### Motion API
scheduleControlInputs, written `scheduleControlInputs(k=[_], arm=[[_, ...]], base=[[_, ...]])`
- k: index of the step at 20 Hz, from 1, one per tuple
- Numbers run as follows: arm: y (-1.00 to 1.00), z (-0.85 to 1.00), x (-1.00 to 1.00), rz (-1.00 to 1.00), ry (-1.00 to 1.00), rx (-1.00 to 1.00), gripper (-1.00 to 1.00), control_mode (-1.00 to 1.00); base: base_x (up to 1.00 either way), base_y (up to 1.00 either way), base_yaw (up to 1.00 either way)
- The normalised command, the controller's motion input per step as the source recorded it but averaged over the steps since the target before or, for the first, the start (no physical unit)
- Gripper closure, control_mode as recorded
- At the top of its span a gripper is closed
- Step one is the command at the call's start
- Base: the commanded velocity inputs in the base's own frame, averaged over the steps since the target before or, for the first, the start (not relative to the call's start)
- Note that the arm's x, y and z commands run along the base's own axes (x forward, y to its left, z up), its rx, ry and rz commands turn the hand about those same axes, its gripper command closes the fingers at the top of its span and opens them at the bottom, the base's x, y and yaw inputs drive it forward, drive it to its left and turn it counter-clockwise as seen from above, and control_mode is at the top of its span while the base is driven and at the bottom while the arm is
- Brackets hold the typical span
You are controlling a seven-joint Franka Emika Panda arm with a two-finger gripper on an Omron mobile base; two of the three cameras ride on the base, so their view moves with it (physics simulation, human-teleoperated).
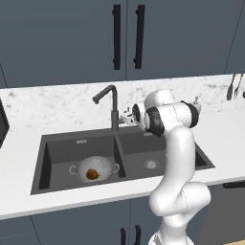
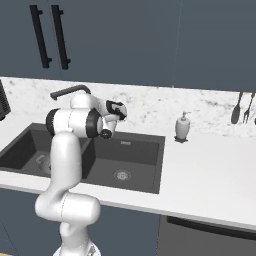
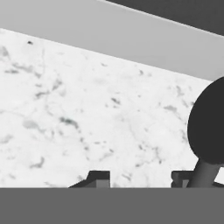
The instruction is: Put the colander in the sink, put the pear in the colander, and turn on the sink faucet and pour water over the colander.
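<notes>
Now arm (image 1: 178,143) bent, gripper (image 1: 126,116) level w/ sink faucet (image 1: 114,103) stem.

Both base cameras are looking forward and down from behind the arm, left and right, sharing the sink (image 1: 62,143) and the counter (image 2: 210,170), while the hand camera is facing the marbled backsplash (image 3: 87,109) from close up.

White counter (image 1: 19,143), inset sink (image 1: 62,143), soap dispenser (image 2: 182,127)
</notes>
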Motion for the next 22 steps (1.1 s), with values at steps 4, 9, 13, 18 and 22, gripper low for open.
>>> scheduleControlInputs(k=[4,9,13,18,22], arm=[[-0.87,-0.14,0.36,-0.21,-0.07,0.11,1.0,-1.0],[-1.0,-0.25,0.36,-0.23,-0.08,0.16,1.0,-1.0],[-1.0,-0.33,0.36,-0.23,-0.08,0.17,1.0,-1.0],[-1.0,-0.34,0.4,-0.23,-0.05,0.16,1.0,-1.0],[-0.97,0.11,0.09,-0.16,-0.06,0.27,1.0,-1.0]], base=[[0.0,0.0,0.0],[0.0,0.0,0.0],[0.0,0.0,0.0],[0.0,0.0,0.0],[0.0,0.0,0.0]])
